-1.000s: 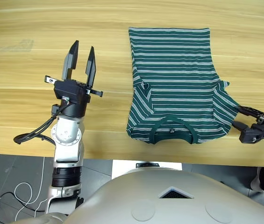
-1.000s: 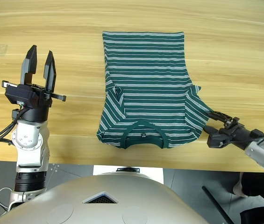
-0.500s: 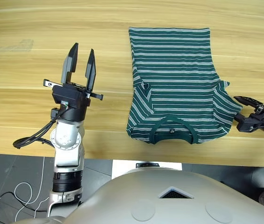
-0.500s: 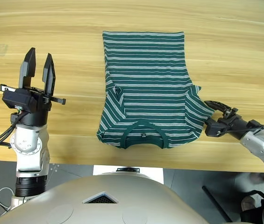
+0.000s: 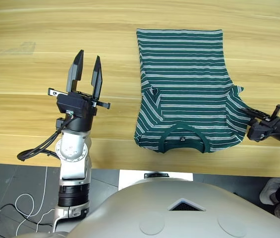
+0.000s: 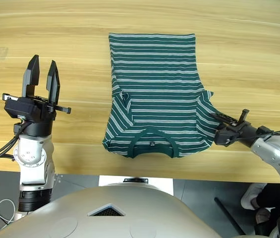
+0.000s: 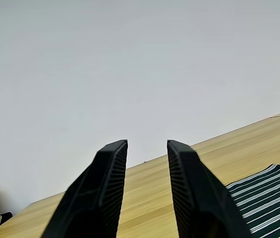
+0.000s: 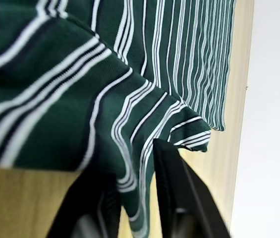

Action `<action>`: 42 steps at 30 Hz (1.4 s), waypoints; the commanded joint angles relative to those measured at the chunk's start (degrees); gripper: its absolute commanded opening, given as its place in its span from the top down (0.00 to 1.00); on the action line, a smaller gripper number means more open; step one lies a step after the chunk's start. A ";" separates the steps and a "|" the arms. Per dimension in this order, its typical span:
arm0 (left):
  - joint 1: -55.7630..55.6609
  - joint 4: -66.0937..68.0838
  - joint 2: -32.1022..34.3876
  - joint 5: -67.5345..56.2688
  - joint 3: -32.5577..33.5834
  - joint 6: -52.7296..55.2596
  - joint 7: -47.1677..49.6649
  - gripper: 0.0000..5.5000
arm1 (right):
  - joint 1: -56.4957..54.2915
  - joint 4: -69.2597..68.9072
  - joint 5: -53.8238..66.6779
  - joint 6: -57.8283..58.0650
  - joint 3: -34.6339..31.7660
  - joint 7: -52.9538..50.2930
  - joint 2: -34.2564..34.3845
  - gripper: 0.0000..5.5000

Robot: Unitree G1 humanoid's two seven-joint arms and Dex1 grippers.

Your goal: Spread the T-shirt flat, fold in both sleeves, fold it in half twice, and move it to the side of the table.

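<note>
The green, white-striped T-shirt (image 5: 187, 84) lies flat on the wooden table (image 5: 30, 29) with its collar (image 5: 182, 133) towards me. Its left sleeve is folded in over the body. The right sleeve (image 5: 239, 106) still juts out to the side. My right gripper (image 5: 252, 124) is closing on that sleeve's outer edge. The striped cloth (image 8: 130, 124) sits between the fingers (image 8: 174, 188), one above the fabric and one partly covered by it. My left gripper (image 5: 86, 62) stands open with nothing in it, pointing away from me, well to the left of the shirt.
Bare wood stretches to the left of the shirt and beyond it. The table's near edge (image 5: 110, 166) runs just below the collar. Cables (image 5: 11, 208) lie on the dark floor at lower left.
My right gripper has moved in towards the right sleeve and rolled, so its fingers now straddle the sleeve edge. The left arm has shifted slightly and is still open.
</note>
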 commanded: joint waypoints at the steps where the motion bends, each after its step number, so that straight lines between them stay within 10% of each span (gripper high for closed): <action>1: 1.28 0.44 -0.52 0.81 0.13 -0.80 -0.23 0.73 | -2.20 1.08 0.76 0.75 -0.03 0.10 -0.02 0.97; 38: 1.40 5.64 -1.92 3.60 -2.74 -3.89 -1.05 0.73 | -5.39 -7.47 -3.66 0.82 9.08 1.20 7.22 0.99; 42: 1.75 5.46 -1.97 3.50 -2.80 -3.84 -1.16 0.73 | -5.77 -7.51 -2.74 1.16 9.20 2.08 6.55 0.87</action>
